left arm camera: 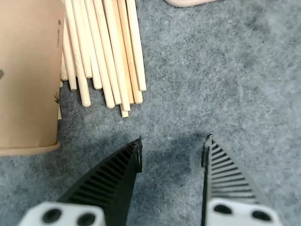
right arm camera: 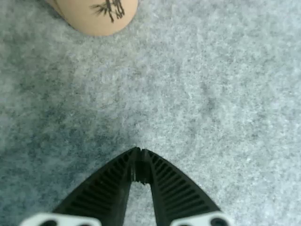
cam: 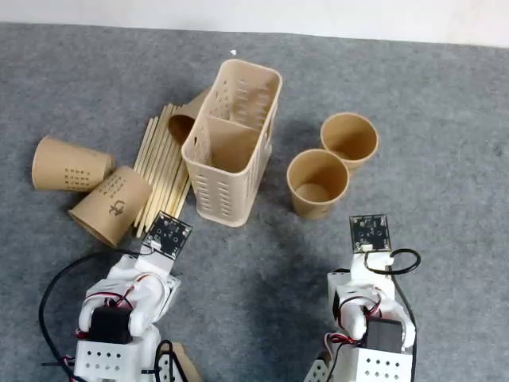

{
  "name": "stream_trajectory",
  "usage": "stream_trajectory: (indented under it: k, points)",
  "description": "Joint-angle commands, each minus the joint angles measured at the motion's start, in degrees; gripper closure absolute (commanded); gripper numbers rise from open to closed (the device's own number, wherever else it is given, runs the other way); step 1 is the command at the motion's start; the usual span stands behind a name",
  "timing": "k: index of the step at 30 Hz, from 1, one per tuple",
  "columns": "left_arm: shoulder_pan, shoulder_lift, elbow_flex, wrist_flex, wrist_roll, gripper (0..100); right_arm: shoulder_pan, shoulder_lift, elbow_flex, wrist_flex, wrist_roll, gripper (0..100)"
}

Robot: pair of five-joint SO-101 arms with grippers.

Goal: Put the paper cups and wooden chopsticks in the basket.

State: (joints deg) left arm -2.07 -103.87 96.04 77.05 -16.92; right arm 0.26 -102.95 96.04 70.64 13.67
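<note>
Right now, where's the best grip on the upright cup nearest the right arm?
The near upright cup stands mouth-up, the second upright cup crowding its far side. I'd pinch its rim from above on the side facing the right arm, straddling the wall.

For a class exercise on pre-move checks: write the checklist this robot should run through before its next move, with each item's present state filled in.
1. Basket upright, openings facing up: ok.
2. Left gripper open: ok.
3. Right gripper open: not ok, it is shut.
4. Chopsticks lying free just ahead of the left gripper: ok.
5. Nearer upright cup clear of the farther upright cup: cannot tell.
6. Both grippers empty: ok.
</note>
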Motion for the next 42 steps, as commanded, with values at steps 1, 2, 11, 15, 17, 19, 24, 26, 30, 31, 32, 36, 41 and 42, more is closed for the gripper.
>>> stream_trajectory:
  k: [1,2,11,15,17,19,24,26,30,31,32,36,41,42]
  points:
    - [1.0,-0.3,1.0,0.4,-0.4,77,0.5,-0.4,8.0,0.1,0.4,99.4]
    - [1.0,-0.3,1.0,0.4,-0.4,77,0.5,-0.4,8.0,0.1,0.4,99.4]
    - [1.0,-0.3,1.0,0.4,-0.4,77,0.5,-0.4,8.0,0.1,0.4,99.4]
    - [1.5,-0.3,1.0,0.3,-0.4,77,0.2,-0.4,8.0,0.1,0.4,99.4]
    - [3.0,-0.4,1.0,0.1,-0.4,77,0.2,-0.4,8.0,0.1,0.4,99.4]
    - [4.4,-0.5,0.9,-0.5,-0.5,77,0.2,-0.4,8.0,0.1,0.4,99.4]
    - [-5.1,-0.5,-1.9,-10.0,-0.6,77,0.2,-0.4,8.0,0.1,0.4,99.4]
    - [-9.5,-0.5,-5.3,-16.0,-0.4,77,0.2,-0.4,8.0,0.1,0.4,99.4]
    - [-20.1,-0.5,-12.6,-20.2,-0.4,77,0.6,-0.4,7.9,-0.3,0.7,99.3]
    - [-22.9,-0.5,-14.5,-20.4,-0.3,77,0.6,-0.4,7.9,-1.8,2.4,99.0]
    - [-25.4,-0.4,-16.3,-20.2,-0.2,77,0.6,-0.4,7.9,-3.6,5.5,99.0]
    - [-32.1,0.0,-20.5,-20.0,0.0,76,0.7,-0.4,8.0,-8.1,16.2,99.0]
    - [-35.1,0.2,-22.7,-19.9,6.5,71,6.1,0.0,8.0,-7.6,14.9,99.0]
    - [-35.1,1.0,-23.8,-19.8,7.5,70,6.5,0.0,8.0,-7.6,14.9,99.0]
